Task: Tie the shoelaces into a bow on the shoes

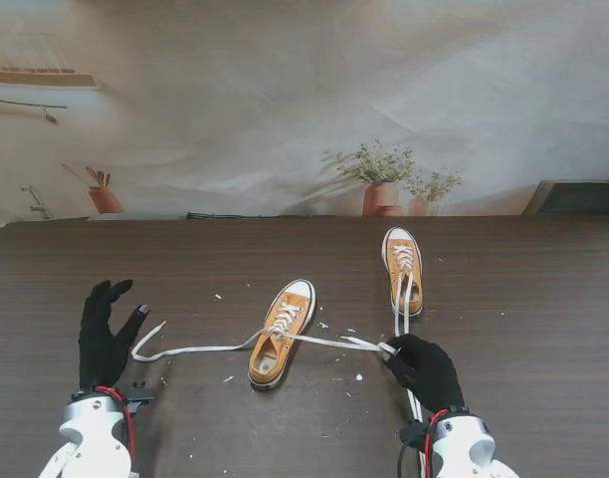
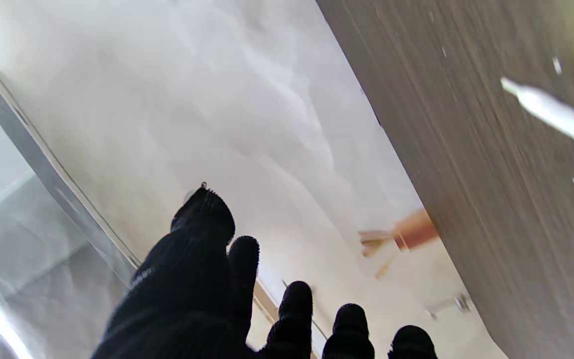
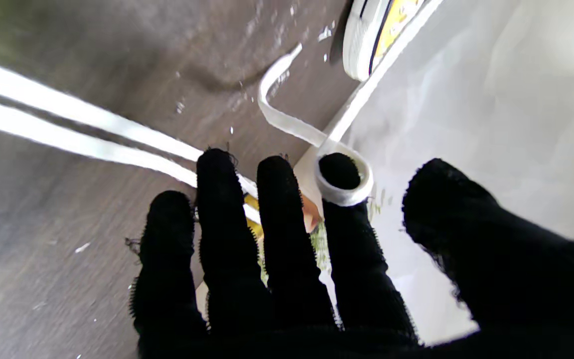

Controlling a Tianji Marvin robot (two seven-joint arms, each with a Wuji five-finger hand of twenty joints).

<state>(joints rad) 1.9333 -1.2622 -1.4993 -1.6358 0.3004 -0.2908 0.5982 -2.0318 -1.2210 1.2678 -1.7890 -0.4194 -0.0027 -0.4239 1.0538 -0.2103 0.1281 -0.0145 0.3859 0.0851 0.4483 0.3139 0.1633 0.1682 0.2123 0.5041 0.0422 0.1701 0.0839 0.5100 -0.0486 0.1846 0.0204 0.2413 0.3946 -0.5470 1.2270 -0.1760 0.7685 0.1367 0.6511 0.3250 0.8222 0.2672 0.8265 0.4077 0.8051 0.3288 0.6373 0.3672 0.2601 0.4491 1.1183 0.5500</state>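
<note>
- Worktop of dark brown wood grain [image 1: 543,329] carries everything; white specks of debris lie scattered on it near the shoes.
- Our nearer shoe, an orange canvas sneaker with a white rubber toe [image 1: 282,333], lies near the middle of the worktop with its toe pointing away from us; a second matching orange sneaker [image 1: 403,267] lies farther off and to the right, its laces trailing toward us.
- Our left hand in its black knit glove [image 1: 103,337] moves above the worktop at the left with fingers spread apart and holds nothing.
- Our right hand in a black glove [image 1: 421,368] has its fingers curled over the right lace; the right wrist view shows a loop of it around one fingertip [image 3: 339,172].
- The nearer shoe's flat white left lace [image 1: 190,350] lies loose on the worktop, its end just beside the left hand; the white right lace [image 1: 334,342] runs from the shoe to the right hand.
- We judge this an early step: laces spread, no crossing and no bow yet.
- Next we would need the left hand to close on its lace end, then bring both ends together over the shoe.
</note>
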